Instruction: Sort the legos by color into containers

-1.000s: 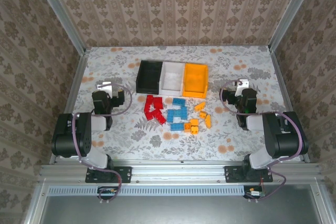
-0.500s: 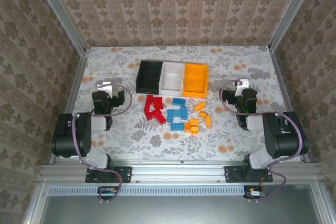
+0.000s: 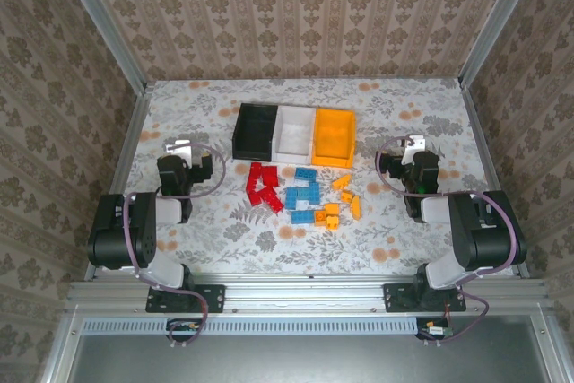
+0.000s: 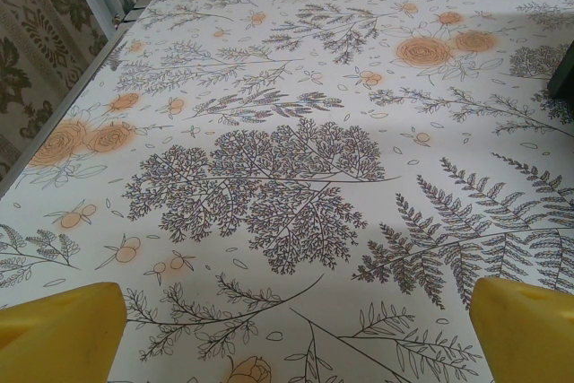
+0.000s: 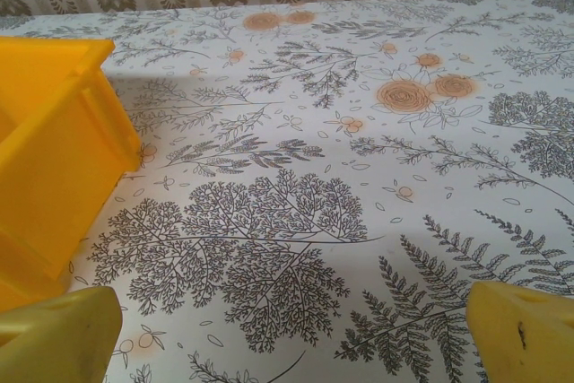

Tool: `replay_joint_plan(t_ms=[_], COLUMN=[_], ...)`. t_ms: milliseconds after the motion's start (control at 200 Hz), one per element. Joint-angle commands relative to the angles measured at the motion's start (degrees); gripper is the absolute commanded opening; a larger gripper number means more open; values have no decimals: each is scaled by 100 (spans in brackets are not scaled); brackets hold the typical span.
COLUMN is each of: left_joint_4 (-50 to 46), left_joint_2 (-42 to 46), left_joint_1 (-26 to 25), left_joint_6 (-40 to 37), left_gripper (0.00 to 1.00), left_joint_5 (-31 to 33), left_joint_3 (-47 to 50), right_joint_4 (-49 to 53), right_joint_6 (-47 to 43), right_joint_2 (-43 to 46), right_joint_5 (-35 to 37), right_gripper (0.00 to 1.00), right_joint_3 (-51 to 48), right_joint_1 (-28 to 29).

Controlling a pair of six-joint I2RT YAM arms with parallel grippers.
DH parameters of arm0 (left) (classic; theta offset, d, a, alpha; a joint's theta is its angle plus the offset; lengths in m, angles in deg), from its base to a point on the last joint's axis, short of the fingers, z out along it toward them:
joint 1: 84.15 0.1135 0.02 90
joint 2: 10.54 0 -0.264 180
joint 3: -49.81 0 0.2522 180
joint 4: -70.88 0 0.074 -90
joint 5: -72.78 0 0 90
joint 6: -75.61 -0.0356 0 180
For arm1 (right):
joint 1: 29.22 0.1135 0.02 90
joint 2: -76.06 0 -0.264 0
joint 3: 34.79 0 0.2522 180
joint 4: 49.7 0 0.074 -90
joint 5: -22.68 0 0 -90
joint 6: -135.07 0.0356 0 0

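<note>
Legos: small studded bricks lie loose on the table between the two arms, just in front of the bins; red bricks on the left, light blue bricks in the middle, orange-yellow bricks on the right; none sits in a bin yet
Containers: black bin, white bin and orange-yellow bin stand in a touching row, tops open, behind the bricks
Left gripper: jaws spread wide with nothing between them; it sits low over bare cloth, well left of the red bricks
Right gripper: jaws likewise wide apart and empty; the orange-yellow bin's wall is close on its left
Handling: probably light, stiff, hard plastic, not fragile; the smooth sides may slip or skid under a glancing touch; best pinched across two flat opposite sides, not over the studs
Crowding: bricks within each colour touch or nearly touch; the outer ones look easiest to take first
Edges: side rails and patterned walls hem the table; the bin rims stand above the bricks, so a carried brick must clear them
Open room: bare table lies beside each arm and behind the bins
</note>
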Motion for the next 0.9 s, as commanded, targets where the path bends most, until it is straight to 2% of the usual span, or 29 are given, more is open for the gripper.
replay_joint_plan(t_ms=[0, 60, 130, 190, 260, 310, 405, 550, 650, 755, 895], left_joint_4=[124, 116, 65, -140, -1177, -1886, -3696, -5654, -6794, -7670, -8054], left_joint_2=[30, 33, 167, 343, 817, 1194, 1733, 2058, 2090, 1998, 1856], left_joint_1=[34, 18, -183, -263, -538, -597, -554, -643, -682, -785, -909], left_joint_6=[-96, -94, -35, -128, -199, -138, 471, 847, 1119, 1305, 1541], left_gripper=[100, 100, 100, 100, 100, 100, 100, 100, 100, 100, 100], left_joint_5=[9, 75, 997, 1093, 1644, 1729, 1707, 1072, 69, -931, -1822], left_joint_3=[-24, -35, -26, -71, -433, -697, -1503, -2523, -3129, -3560, -3701], right_joint_4=[-64, 106, 745, 1368, 2253, 3030, 4517, 6392, 7746, 8880, 9686], right_joint_6=[2, 46, 82, 171, 341, 571, 953, 1467, 1598, 1679, 1755], right_joint_2=[-7, 172, 569, 918, 1249, 1408, 1567, 1551, 1361, 997, 393], right_joint_5=[139, 263, 474, 684, 806, 851, 572, -211, -556, -454, 22], right_gripper=[100, 100, 100, 100, 100, 100, 100, 100, 100, 100, 99], right_joint_3=[48, 81, 248, 470, 845, 1178, 1937, 3060, 3778, 4246, 4404], right_joint_1=[38, 43, 56, 56, 56, 43, 42, 101, 440, 1144, 2079])
